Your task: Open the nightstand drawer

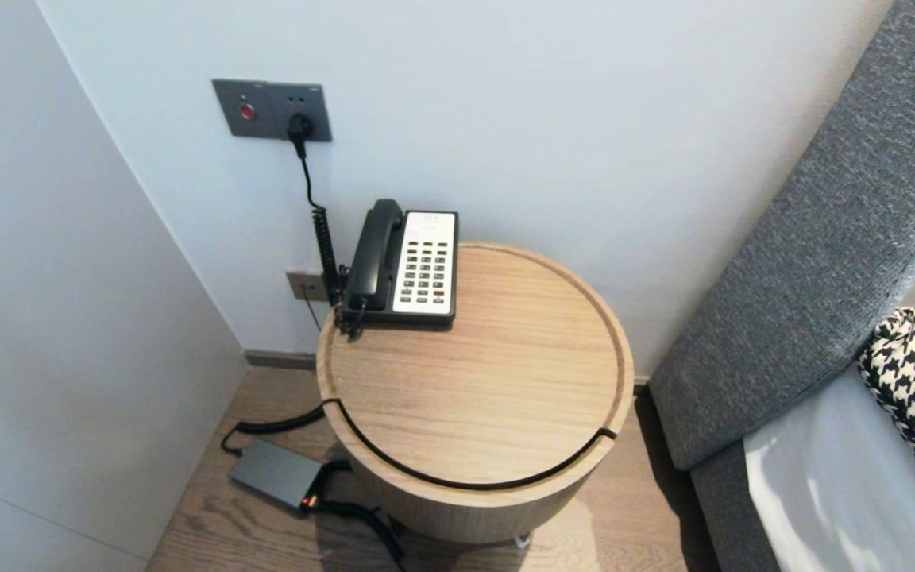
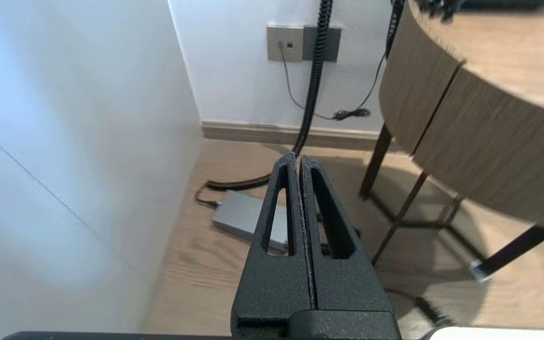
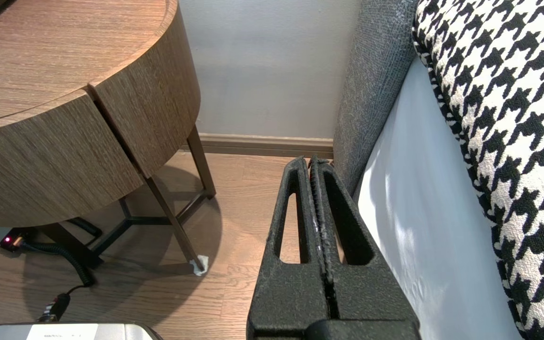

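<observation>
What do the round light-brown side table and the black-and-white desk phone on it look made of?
Round light-brown side table: wood or wood veneer, matt, judging by its straight grain lines. Black-and-white desk phone: probably moulded plastic, smooth with slight sheen.

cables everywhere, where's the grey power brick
In the head view the grey power brick lies on the floor at lower left, beside the round table; the left wrist view shows it just beyond the left pincer.
</observation>
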